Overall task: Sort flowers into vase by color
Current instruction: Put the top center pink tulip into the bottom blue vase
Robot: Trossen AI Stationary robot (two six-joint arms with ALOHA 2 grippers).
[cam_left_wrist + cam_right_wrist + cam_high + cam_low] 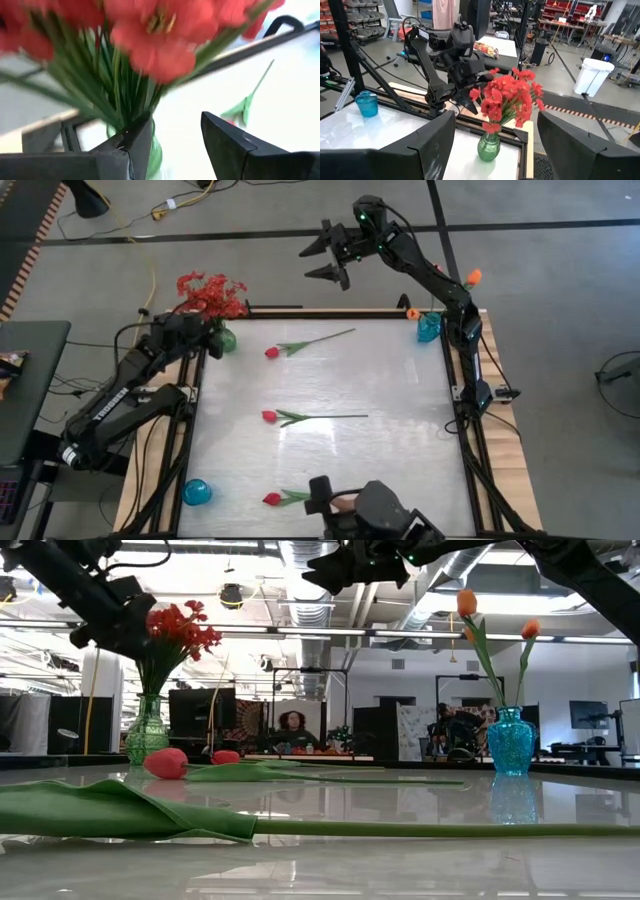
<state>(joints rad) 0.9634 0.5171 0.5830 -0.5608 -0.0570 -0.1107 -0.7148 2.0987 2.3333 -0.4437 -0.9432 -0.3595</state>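
Observation:
A green glass vase [224, 339] [147, 730] stands at the table's far-left corner and holds red sprays [210, 294] [150, 45]. A blue vase [430, 328] [511, 743] at the far-right corner holds two orange tulips [467, 602]. Three pinkish-red tulips lie flat on the table: one far [272, 352], one in the middle [268, 416], one at the near edge [272, 499]. My left gripper [208, 332] [176, 120] is open right beside the spray stems above the green vase's mouth. My right gripper [322, 260] [496, 120] is open, raised high beyond the far edge.
A second blue vase [196, 492] stands without flowers at the near-left corner. A dark camera mount [372, 506] sits at the near edge. A raised frame [300, 311] borders the table. A person [292, 726] sits far behind the table in the room.

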